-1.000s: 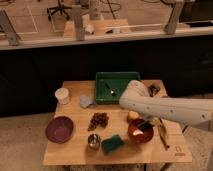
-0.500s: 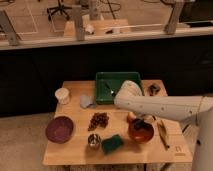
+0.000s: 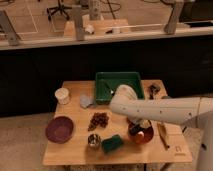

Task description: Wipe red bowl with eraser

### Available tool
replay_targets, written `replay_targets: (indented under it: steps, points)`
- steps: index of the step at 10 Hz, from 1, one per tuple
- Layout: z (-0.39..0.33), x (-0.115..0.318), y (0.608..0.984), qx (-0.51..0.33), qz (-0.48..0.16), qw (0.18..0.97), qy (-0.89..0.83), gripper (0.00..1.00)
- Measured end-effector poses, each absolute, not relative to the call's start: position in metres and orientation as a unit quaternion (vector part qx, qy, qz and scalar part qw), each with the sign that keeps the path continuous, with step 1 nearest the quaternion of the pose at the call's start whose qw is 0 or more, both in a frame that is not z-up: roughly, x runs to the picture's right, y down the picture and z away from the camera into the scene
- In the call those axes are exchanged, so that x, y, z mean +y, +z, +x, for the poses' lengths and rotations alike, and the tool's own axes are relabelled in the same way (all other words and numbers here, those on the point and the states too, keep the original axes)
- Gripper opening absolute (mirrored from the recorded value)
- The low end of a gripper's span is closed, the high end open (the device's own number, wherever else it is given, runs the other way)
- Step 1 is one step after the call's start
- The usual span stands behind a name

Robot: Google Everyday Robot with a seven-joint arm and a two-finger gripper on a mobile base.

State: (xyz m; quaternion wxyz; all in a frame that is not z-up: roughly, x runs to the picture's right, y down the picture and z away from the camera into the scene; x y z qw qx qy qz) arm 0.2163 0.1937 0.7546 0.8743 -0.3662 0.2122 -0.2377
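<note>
The red bowl (image 3: 142, 136) sits on the wooden table (image 3: 75, 152), right of the middle near the front edge. My white arm reaches in from the right, bends above the table and points down into the bowl. The gripper (image 3: 139, 126) is just above the bowl, shut on a small dark bar that looks like the eraser (image 3: 133, 130), which rests against the bowl's left inner side. The arm hides the bowl's back rim.
A green tray (image 3: 131, 79) stands at the back. A white cup (image 3: 62, 95) and a grey-blue object (image 3: 86, 101) are at the left, with a purple bowl (image 3: 59, 129) in front. Brown clustered food (image 3: 99, 120), a metal cup (image 3: 93, 141) and a green sponge (image 3: 113, 143) are close left of the red bowl. A wooden utensil (image 3: 163, 135) lies to its right.
The arm's bend has swung a little to the left over the table. The gripper stays just above the red bowl, shifting only slightly.
</note>
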Motion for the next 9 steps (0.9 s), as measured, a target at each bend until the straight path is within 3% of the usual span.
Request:
replay_targets:
  steps: [4,9]
  points:
    - [0.233,0.206,0.738,0.222,-0.375,0.870,-0.230,0.15]
    - [0.256,0.187,0.720,0.253,-0.357,0.873,-0.215,0.15]
